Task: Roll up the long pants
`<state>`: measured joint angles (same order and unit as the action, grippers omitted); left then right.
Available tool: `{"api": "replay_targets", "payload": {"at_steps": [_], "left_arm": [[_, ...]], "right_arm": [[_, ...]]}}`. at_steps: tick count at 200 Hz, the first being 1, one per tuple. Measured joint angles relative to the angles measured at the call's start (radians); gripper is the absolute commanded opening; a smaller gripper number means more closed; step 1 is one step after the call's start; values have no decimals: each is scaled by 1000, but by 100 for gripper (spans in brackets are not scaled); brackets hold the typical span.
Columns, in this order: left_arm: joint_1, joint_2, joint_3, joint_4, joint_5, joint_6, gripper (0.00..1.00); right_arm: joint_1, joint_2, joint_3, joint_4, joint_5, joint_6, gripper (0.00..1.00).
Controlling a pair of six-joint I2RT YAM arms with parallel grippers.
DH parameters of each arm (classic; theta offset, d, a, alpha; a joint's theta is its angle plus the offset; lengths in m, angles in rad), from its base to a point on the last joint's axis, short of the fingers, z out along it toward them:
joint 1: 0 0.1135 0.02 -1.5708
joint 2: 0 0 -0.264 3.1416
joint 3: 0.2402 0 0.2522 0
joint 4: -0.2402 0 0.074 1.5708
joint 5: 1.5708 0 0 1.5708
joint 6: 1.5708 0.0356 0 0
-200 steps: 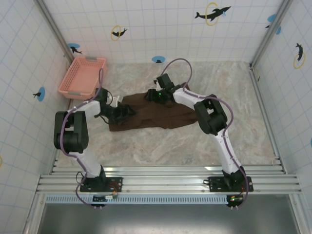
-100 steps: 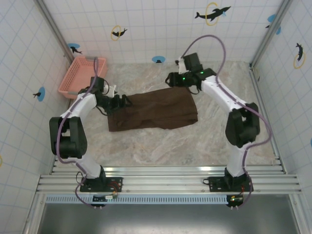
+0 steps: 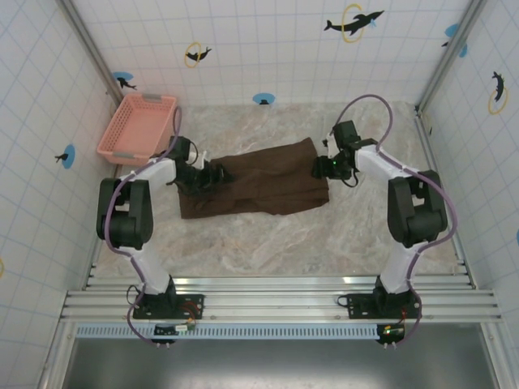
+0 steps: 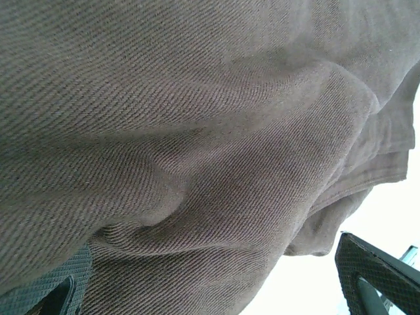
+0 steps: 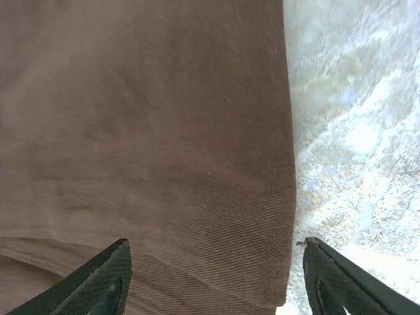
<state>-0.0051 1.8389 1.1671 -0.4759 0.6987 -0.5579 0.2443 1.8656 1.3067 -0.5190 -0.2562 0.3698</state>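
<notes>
Long pants [image 3: 263,182], dark brown, lying folded mid-surface [image 3: 268,243], pink basket [image 3: 136,126] in the far-left corner; left gripper [image 3: 213,175] spread wide over bunched cloth at their left end; right gripper [image 3: 319,169] released, fingers [image 5: 98,279] straddling their right edge.

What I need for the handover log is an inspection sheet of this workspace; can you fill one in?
Surface: marbled beige table, no spills or marks seen.
Job's things: long pants lying flat and folded mid-table, not yet rolled.
Clutter: pink basket in the far-left corner, apart from the pants.
Grippers: left gripper open, low over the pants' left end; right gripper open, at the pants' right edge.
Cables: purple cables loop above each arm, off the cloth; the left one runs beside the basket.
Surroundings: tiled walls with dolphin stickers; metal rail at the near edge.
</notes>
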Motion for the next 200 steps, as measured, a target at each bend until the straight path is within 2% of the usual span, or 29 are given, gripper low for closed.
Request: {"api": "replay_targets", "payload": {"at_steps": [63, 74, 93, 119, 131, 161, 200], "left_arm": [[-2, 42, 5, 19, 0, 0, 98], [-4, 53, 14, 18, 4, 0, 98], [-4, 75, 37, 16, 12, 1, 98], [-7, 110, 84, 11, 11, 8, 97], [-8, 129, 110, 8, 8, 8, 97], [-18, 185, 192, 7, -3, -1, 97], [-85, 324, 399, 22, -45, -74, 98]], "right_arm": [[-3, 68, -51, 44, -2, -2, 70], [-6, 74, -51, 55, -9, -4, 66], [-14, 84, -51, 83, -34, -5, 56], [-22, 99, -55, 122, -76, 9, 25], [-23, 100, -66, 134, -87, 10, 19], [-25, 78, -118, 169, -116, 29, 18], [22, -68, -313, 207, -117, 89, 18]]}}
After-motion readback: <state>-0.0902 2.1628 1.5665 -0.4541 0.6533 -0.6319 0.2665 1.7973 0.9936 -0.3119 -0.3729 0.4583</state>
